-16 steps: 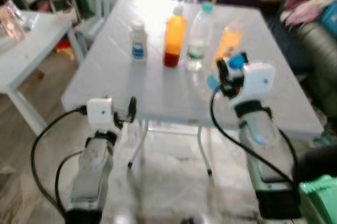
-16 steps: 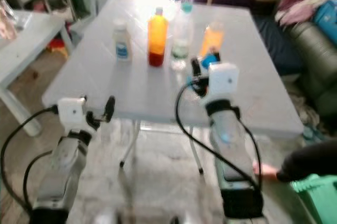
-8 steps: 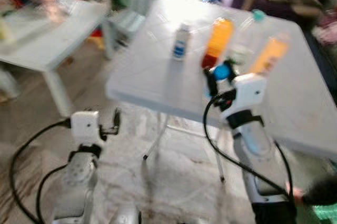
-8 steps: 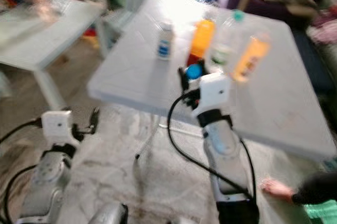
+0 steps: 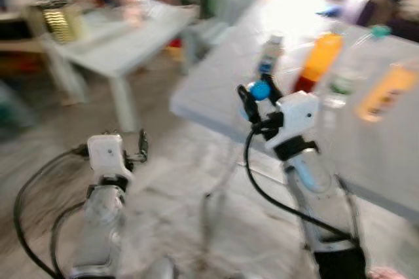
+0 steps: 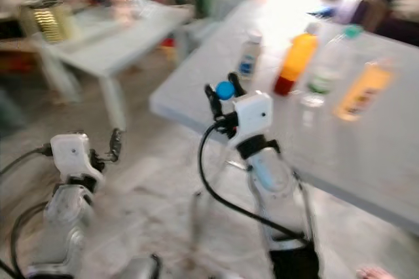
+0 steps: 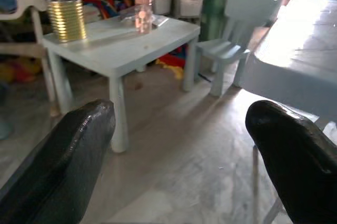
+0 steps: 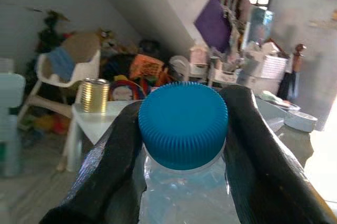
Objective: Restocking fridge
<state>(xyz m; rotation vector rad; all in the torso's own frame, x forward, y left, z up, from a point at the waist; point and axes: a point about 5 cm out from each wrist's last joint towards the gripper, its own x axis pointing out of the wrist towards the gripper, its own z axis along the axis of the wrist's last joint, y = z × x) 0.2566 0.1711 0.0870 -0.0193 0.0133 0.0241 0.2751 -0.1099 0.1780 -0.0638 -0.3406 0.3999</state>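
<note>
- Left eye view: the picture is blurred. The right tool (image 5: 252, 93) is raised in front of the large grey folding bench (image 5: 366, 148), its black fingers clamped on a clear plastic bottle with a blue cap (image 5: 260, 90). On the bench behind it stand a small white bottle with a blue label (image 5: 268, 59), an orange juice bottle with a red bottom (image 5: 317, 64), a clear bottle with a teal cap (image 5: 347, 73) and another orange bottle (image 5: 387, 89). The left tool (image 5: 141, 146) hangs low over the pale floor (image 5: 177, 187), holding nothing.
- Right eye view: the same scene. A small light-blue bench (image 6: 111, 46) stands off to the robot's left, with a gold ribbed can (image 6: 40, 20) near its far end.
- Left wrist view: the left tool's two black fingers (image 7: 60, 161) stand wide apart with nothing between them. Beyond them are the small bench, the gold can, a pinkish clear bottle (image 7: 142, 12) and a pale green child's chair (image 7: 234, 37).
- Right wrist view: both fingers (image 8: 260, 150) press the neck of the clear bottle just under its ribbed blue cap.
</note>
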